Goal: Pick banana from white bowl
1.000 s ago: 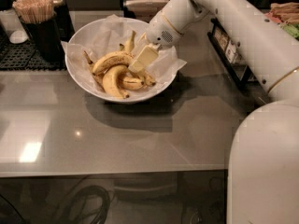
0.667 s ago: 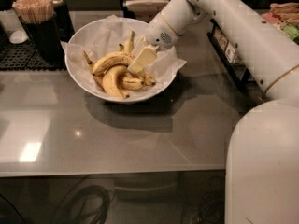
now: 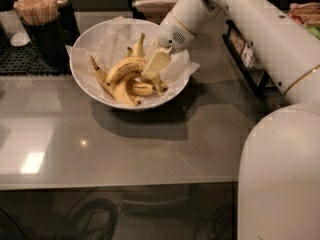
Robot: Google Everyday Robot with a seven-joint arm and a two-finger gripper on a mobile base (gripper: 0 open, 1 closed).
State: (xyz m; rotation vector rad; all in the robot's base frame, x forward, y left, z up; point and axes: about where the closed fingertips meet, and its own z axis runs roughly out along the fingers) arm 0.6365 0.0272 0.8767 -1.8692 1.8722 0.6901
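The gripper (image 3: 153, 72) hangs low inside the white bowl (image 3: 84, 86) and hides some fruit; whether it is spread or closed I cannot tell. The banana (image 3: 122, 69) lies there on crinkled paper (image 3: 107, 39), among other bananas (image 3: 122, 92).

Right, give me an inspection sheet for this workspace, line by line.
Surface: grey glossy table, bowl standing toward its back.
Job's things: white bowl lined with paper, several bananas inside; the long arched freckled banana lies on top of the pile, not lifted.
Clutter: cup of wooden sticks and black mat, picture's upper left.
Grippers: pincer down inside the bowl, at the pile.
Cables: dark loops under the table, possibly cables.
Surroundings: rack behind the arm.
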